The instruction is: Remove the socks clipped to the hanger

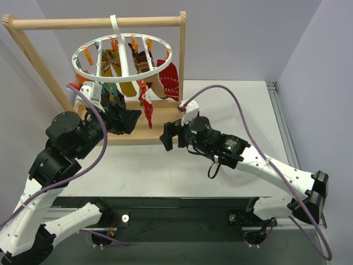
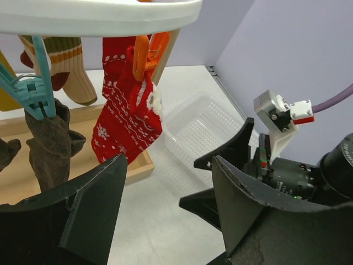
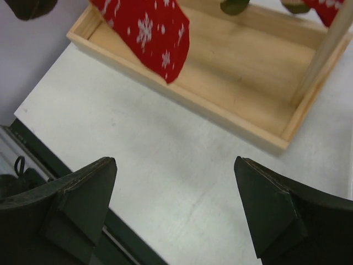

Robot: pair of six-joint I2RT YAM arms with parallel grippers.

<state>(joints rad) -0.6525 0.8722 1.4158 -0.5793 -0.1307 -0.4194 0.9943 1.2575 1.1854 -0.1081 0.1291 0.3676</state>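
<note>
Both arms were built alike: the left arm (image 1: 60, 160) and the right arm (image 1: 265, 165) had smooth white link shells joined by black cylindrical joint housings, with black end caps at the elbows. A purple cable (image 1: 242, 107) ran in a loose loop along each arm to a white wrist bracket (image 2: 281, 116), which carried a small silver block and a red-and-white connector. The left gripper (image 2: 165, 204) and the right gripper (image 3: 176, 204) bore broad, wedge-shaped fingers (image 3: 83, 193) of matte black plastic, with edges worn pale and slightly ragged.
</note>
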